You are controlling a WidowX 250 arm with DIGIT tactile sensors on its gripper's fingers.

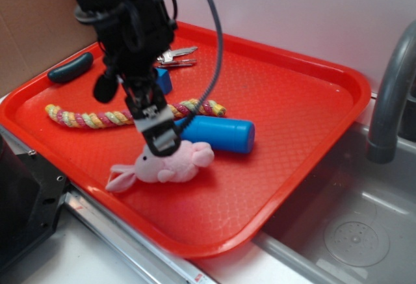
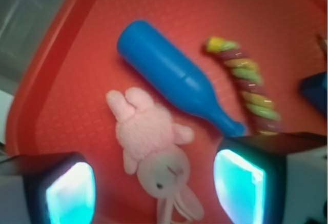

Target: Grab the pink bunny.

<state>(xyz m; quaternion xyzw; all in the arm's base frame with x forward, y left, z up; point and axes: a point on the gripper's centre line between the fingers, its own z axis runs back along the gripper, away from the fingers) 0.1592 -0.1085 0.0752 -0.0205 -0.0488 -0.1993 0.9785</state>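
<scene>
The pink bunny (image 1: 166, 166) lies on its side on the red tray (image 1: 279, 102), ears pointing to the left front. My gripper (image 1: 161, 140) hangs just above its middle, jaws apart. In the wrist view the pink bunny (image 2: 154, 149) lies between my two glowing cyan pads (image 2: 238, 185), its whitish face low between them and its body stretching away. Nothing is held; my gripper (image 2: 154, 190) is open with a wide gap on both sides of the toy.
A blue bottle (image 1: 220, 133) lies right behind the bunny, almost touching it. A multicoloured twisted rope (image 1: 117, 116) lies to the left, with a dark blue object (image 1: 70, 67), a small blue block (image 1: 163, 80) and metal clips (image 1: 175, 56) farther back. A sink (image 1: 354, 232) and faucet (image 1: 390, 95) lie right.
</scene>
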